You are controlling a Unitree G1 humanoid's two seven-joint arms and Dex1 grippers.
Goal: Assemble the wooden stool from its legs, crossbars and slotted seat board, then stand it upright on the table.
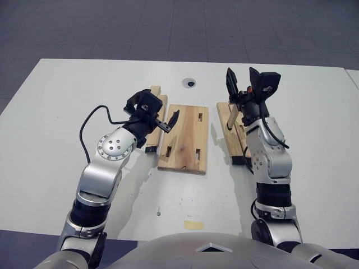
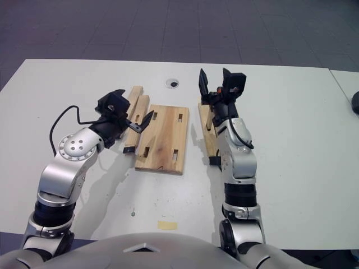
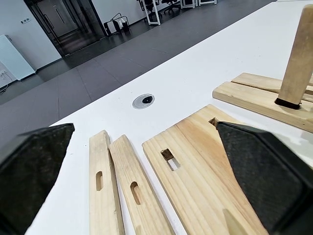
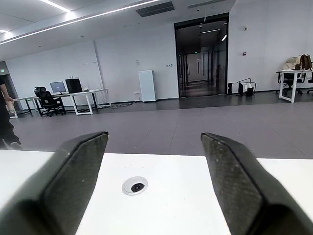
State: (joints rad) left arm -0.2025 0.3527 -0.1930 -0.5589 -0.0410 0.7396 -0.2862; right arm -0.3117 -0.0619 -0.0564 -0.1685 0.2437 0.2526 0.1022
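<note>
Tape [image 1: 193, 225]: a small yellowish scrap near the front edge of the white table [image 1: 67, 112].
Seat board [image 1: 185, 140]: flat at the table's centre, slotted face up, long axis pointing away from the robot.
Left gripper [image 1: 161, 131]: spread wide and holding nothing, held well up over the board's left edge and the strips beside it.
Slotted strips [image 3: 124, 161]: 2 lying side by side just left of the board, parallel to it.
Flat pieces [image 3: 254, 93]: 2 lying side by side just right of the board, running the same way.
Stick [image 3: 298, 54]: standing nearly upright on those flat pieces.
Right gripper [image 1: 242, 81]: released and holding nothing, fingers aimed at the table's far side, above the stick.
Cable hole [image 1: 189, 83]: beyond the board.
</note>
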